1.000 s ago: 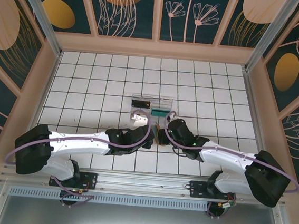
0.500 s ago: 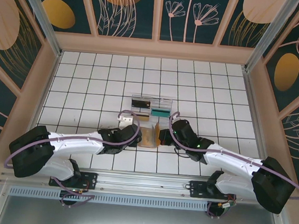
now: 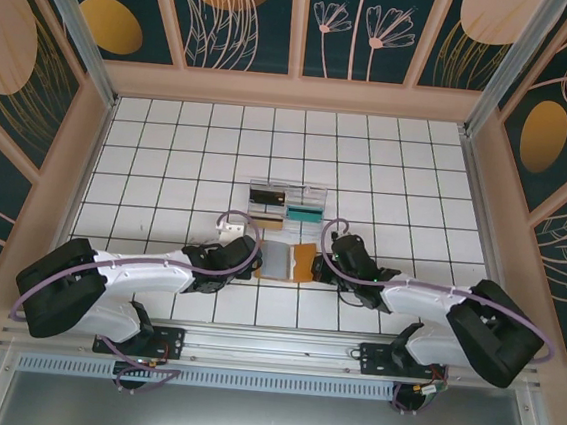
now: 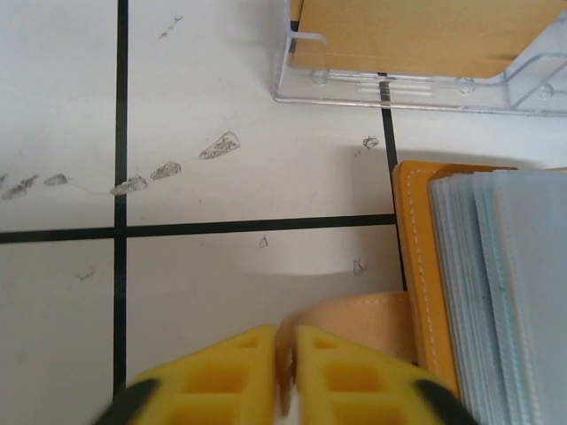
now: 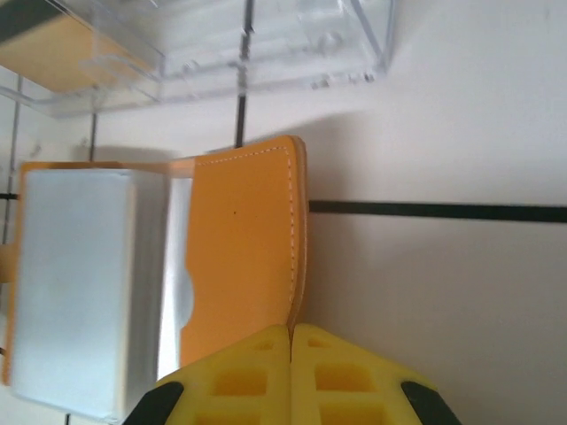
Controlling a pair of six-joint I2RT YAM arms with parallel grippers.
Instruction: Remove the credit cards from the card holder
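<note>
From above, the card holder (image 3: 289, 261) lies opened flat on the tiled table (image 3: 170, 141), directly between the two sets of jaws. The left gripper (image 3: 249, 259) is at its left edge and the right gripper (image 3: 321, 261) is at its right edge. Beyond both jaws, just past the holder's far edge, stands one clear tray (image 3: 288, 186). Three compartments hold something: a black card and a tan card (image 3: 266, 199) on the left and a teal card (image 3: 304, 212) on the right. Bare tiles run outward from each gripper to the side walls and on past the tray.

In the left wrist view, the left gripper (image 4: 285, 376) has its jaws a thin slit apart. The edge of a pale tan tab (image 4: 372, 323) sits in that slit, but I cannot tell whether they press it. The tab runs to the right of the jaws into the card holder (image 4: 412, 266). The holder's stitched orange edge borders a stack of blue-grey pocket sleeves (image 4: 505, 292), too closely layered to count. Ahead and to the right, the tray (image 4: 354, 88) holds one tan card (image 4: 416, 35). Ahead and to the left there is only scuffed tile.

In the right wrist view, the right gripper (image 5: 291, 363) is closed on the stitched edge of the card holder (image 5: 244, 248), on its orange flap. One pale panel (image 5: 75, 283) lies left of the jaws. The tray (image 5: 292, 44) stands ahead, with something tan (image 5: 62, 53) in its left part. To the right of the jaws is bare tile.
</note>
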